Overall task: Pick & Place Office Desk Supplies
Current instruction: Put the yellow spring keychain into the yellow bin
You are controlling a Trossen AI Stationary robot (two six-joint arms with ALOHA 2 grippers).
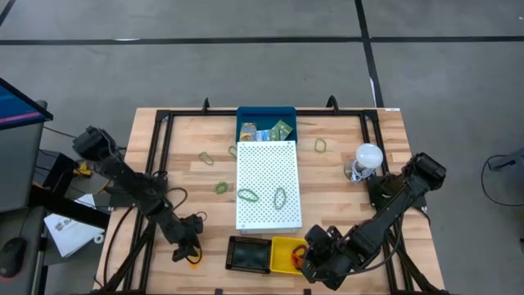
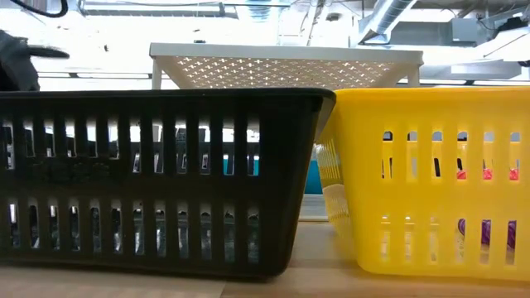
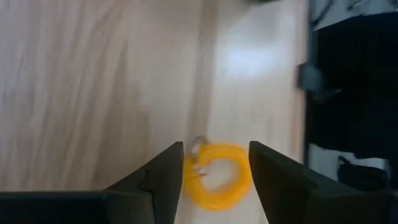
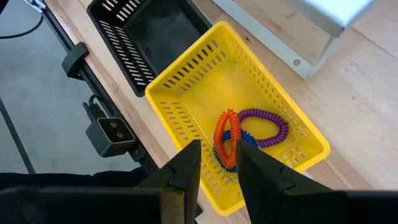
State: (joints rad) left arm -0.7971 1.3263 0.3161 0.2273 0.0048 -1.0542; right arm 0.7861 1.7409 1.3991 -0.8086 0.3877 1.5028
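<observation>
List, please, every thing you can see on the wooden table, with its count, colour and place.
thin rubber-band loops: six, green; two on the board, four on the table beside it
white perforated board: one, table centre
printed flat packets: a few, green and yellow, in the bin
blue plastic bin: one, at the board's far end
white round bulb-like object: one, right of the board
black slotted basket: one, near edge
yellow slotted basket: one, beside the black one
coiled loops: three, orange, purple, blue, in the yellow basket
yellow coiled loop: one, on the table
left gripper: open, straddling the yellow coiled loop
right gripper: above the yellow basket
</observation>
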